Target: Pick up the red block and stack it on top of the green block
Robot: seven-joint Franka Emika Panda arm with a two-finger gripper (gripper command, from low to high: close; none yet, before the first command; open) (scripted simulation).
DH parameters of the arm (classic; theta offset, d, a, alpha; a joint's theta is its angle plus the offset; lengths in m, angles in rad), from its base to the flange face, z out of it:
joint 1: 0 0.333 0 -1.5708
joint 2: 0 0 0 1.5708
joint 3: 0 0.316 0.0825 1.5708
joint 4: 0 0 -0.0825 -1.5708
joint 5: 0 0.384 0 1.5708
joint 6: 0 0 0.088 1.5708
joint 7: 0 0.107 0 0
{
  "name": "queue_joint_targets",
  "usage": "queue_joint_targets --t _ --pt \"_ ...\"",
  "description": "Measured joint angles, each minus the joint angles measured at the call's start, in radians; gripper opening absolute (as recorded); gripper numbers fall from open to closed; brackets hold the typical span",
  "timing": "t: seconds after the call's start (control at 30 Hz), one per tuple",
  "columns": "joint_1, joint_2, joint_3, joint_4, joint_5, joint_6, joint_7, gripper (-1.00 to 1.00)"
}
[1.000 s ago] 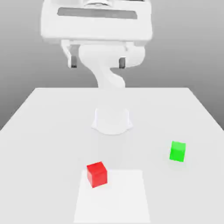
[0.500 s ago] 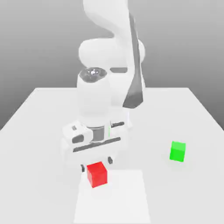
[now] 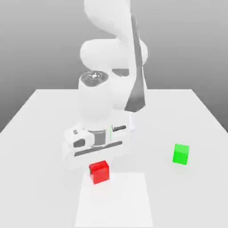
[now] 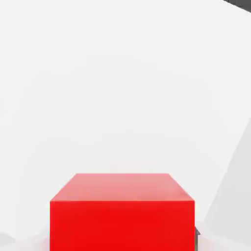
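I hold the red block between my fingers, just raised. Carrying it to and stacking it on the green block, far right, remain.

This is a simulated test scene, not a lived-in room. A plain white bench stands against an even grey backdrop that fades from dark to light, with no walls, furniture or clutter. The surfaces are flat and textureless, and the shading is smooth like a render. A glossy white robot arm rises from the far middle of the bench. A paler square patch lies at the near edge, and of two plain coloured cubes, the red block is held just above the bench and the green block sits on it.
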Motion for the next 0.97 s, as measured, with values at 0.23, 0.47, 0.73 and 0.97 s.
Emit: queue_joint_targets --t 0.23,0.47,0.73,0.97 --pt "0.228 -0.119 0.130 -0.034 0.076 -0.083 -0.128 -1.00" --pt "0.494 -0.214 0.274 -0.069 0.139 -0.141 -0.262 -1.00" --pt "0.638 -0.150 0.380 -0.088 0.119 -0.061 -0.307 -1.00" --pt "0.620 0.016 0.374 -0.083 0.011 0.098 -0.234 1.00"
